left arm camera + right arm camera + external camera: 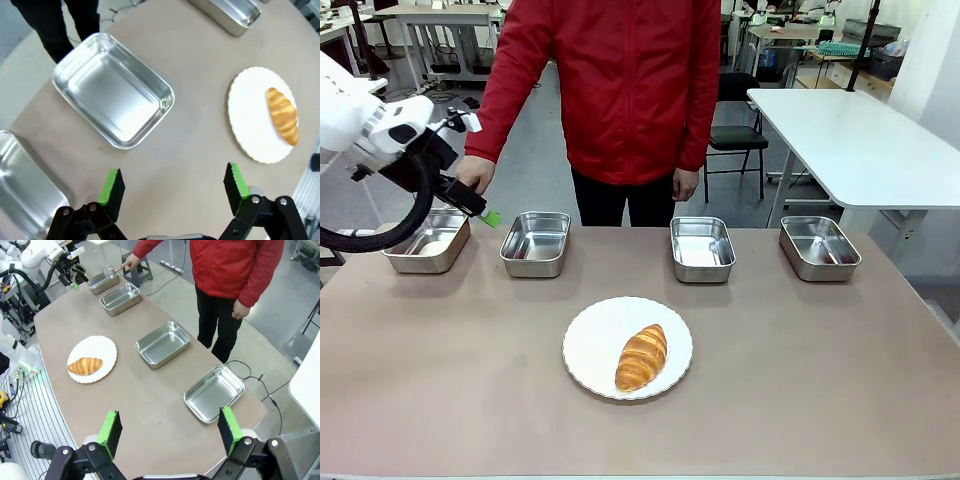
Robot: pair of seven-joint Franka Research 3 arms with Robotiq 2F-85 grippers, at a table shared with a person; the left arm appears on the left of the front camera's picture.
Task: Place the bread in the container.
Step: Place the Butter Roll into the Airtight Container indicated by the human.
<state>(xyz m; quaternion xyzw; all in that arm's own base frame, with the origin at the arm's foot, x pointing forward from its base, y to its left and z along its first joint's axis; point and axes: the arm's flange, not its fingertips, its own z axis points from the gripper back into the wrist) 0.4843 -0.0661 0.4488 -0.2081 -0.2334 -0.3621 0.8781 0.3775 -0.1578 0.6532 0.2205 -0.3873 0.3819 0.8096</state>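
Nearest you, your right tool hangs above the right end of the table, fingers spread, nothing between them. Ahead, there's the bread, lying on the round white plate mid-table, well apart from both tools. Past the plate runs a row of steel pans along the far edge: the container at the far left, then the second pan, third pan and fourth pan. Your left tool hovers over the table between the container and the second pan, fingers spread wide, holding nothing. Beyond it, the person's hand points a finger at the container.
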